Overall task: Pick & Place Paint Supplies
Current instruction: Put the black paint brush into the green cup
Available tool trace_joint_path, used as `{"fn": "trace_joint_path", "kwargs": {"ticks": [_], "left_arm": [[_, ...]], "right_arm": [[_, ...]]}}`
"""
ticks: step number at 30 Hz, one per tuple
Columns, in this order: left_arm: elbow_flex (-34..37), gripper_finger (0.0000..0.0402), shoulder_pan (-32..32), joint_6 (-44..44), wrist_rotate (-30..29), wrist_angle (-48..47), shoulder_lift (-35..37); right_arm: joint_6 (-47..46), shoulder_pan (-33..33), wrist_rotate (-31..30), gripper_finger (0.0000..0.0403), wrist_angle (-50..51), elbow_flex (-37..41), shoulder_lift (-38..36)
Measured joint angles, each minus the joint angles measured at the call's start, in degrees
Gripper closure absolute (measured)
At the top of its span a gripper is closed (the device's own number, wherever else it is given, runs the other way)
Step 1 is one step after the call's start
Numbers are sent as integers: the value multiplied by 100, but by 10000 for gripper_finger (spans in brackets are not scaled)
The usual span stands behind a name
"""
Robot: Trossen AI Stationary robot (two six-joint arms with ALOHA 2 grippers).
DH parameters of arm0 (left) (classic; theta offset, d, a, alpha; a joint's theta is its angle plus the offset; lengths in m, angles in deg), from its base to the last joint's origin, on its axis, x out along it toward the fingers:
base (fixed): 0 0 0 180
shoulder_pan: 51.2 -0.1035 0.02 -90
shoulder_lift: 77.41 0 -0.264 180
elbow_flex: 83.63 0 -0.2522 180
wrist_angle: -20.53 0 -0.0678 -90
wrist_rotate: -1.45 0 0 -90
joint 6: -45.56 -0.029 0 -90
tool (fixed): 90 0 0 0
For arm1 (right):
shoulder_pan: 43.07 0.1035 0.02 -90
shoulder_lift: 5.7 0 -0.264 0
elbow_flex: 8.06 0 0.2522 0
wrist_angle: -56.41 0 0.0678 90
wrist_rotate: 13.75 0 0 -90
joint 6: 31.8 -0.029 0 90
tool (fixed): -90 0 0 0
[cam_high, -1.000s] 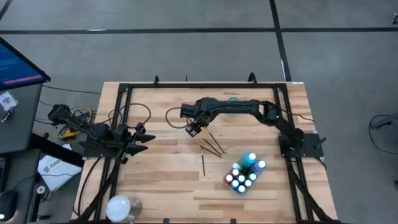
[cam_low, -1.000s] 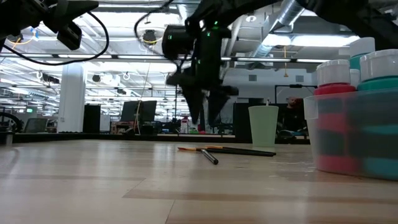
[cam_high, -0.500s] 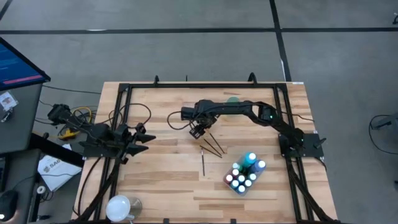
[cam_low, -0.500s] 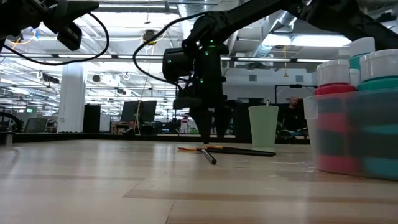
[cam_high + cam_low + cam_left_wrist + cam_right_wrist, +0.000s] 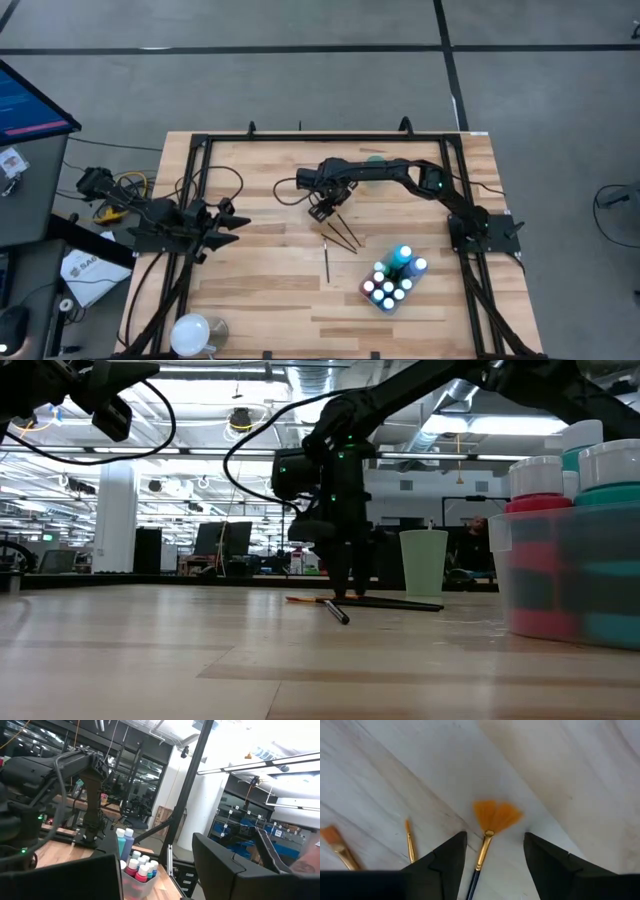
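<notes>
Beside fan brush (image 5: 492, 827): two brushes (image 5: 410, 842), cup (image 5: 424, 561) behind.

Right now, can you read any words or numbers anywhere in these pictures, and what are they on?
No text can be read for sure.
White paper sheet beside the table: dark print, too small to read.
Blue screen at the left edge: only a reddish bar, no letters legible.
Paint bottles in the clear tub: no labels readable.
Paintbrushes under the right gripper: no markings visible.
</notes>
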Motion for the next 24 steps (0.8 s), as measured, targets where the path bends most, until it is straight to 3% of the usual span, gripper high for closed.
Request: {"fn": "trace_joint_path", "kwargs": {"ticks": [3, 12, 24], "left_arm": [[0, 270, 0, 1, -1, 8, 0], [1, 270, 0, -1, -2, 18, 0], [2, 270, 0, 1, -2, 18, 2]], "right_arm": [[-142, -2, -43, 243, -49, 5, 7], [-231, -20, -23, 390, -174, 14, 17], [-228, 13, -351, 403, -462, 51, -230]]}}
